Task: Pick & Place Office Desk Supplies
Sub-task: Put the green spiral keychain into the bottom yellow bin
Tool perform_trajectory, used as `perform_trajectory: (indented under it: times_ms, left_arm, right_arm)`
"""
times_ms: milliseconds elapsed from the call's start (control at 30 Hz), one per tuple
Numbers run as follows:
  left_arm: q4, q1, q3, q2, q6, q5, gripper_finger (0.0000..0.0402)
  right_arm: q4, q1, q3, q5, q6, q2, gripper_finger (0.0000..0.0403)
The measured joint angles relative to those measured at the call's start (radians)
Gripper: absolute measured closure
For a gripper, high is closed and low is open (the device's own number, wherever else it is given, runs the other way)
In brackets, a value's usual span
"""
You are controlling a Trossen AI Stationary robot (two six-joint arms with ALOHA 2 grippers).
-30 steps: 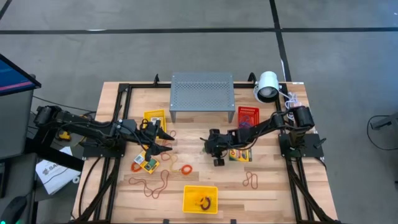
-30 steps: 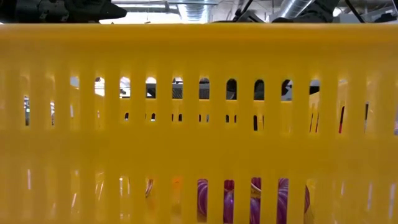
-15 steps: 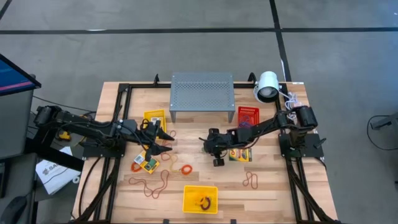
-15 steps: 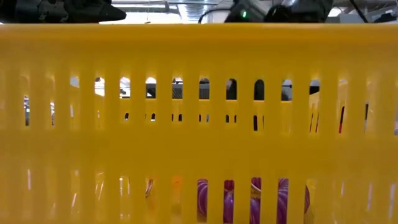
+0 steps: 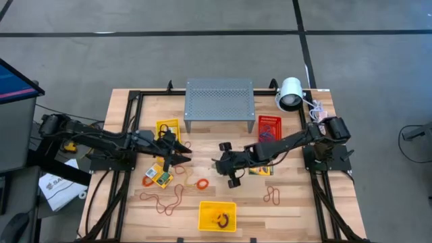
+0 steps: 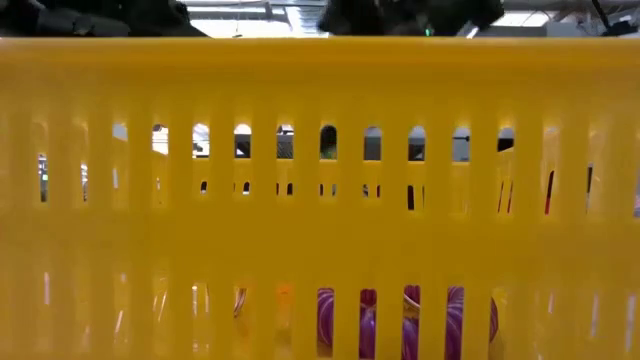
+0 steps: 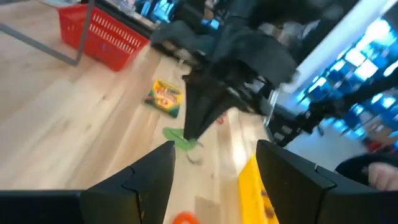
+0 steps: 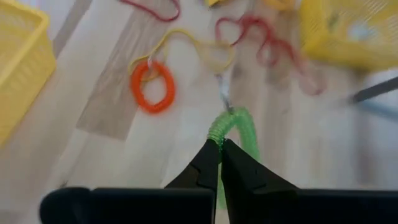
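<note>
While the left gripper [image 5: 177, 150] hangs parted and empty near the table's [image 5: 297, 216] middle, the right gripper [image 8: 220, 148] pinches a thin, ribbed green rubber band [image 8: 235, 127] — a limp loop over bare wood, an orange band [image 8: 151, 86] lying apart.

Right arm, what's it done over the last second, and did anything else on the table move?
The right gripper has slid toward the left arm and the table's middle, and now stands pinched shut on a green rubber band. The left gripper stayed open near the rear yellow basket. The orange rubber band and the front yellow basket have not moved.
</note>
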Motion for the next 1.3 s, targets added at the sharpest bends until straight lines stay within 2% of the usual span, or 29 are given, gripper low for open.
perform_trajectory:
  times_ms: [167,400,667,900,1300]
  left_arm:
    - [0.167,0.022,0.001,0.131,-0.136,0.063,0.0179]
    - [0.381,0.049,0.002,0.262,-0.317,0.180,0.0179]
    - [0.377,0.051,0.086,0.359,-0.351,0.200,0.0179]
    - [0.321,0.058,0.162,0.472,-0.355,0.254,0.0179]
    - [0.314,0.089,0.213,0.582,-0.397,0.301,0.0179]
  right_arm:
    - [-0.081,0.051,0.074,0.127,-0.072,0.000,0.0401]
    - [-0.154,0.059,0.109,0.166,-0.107,0.000,0.0401]
    - [-0.155,0.066,0.109,0.171,-0.139,0.001,0.0401]
    - [-0.174,0.092,0.109,0.245,-0.170,0.001,0.0401]
    - [-0.177,0.099,0.109,0.271,-0.170,0.001,0.0401]
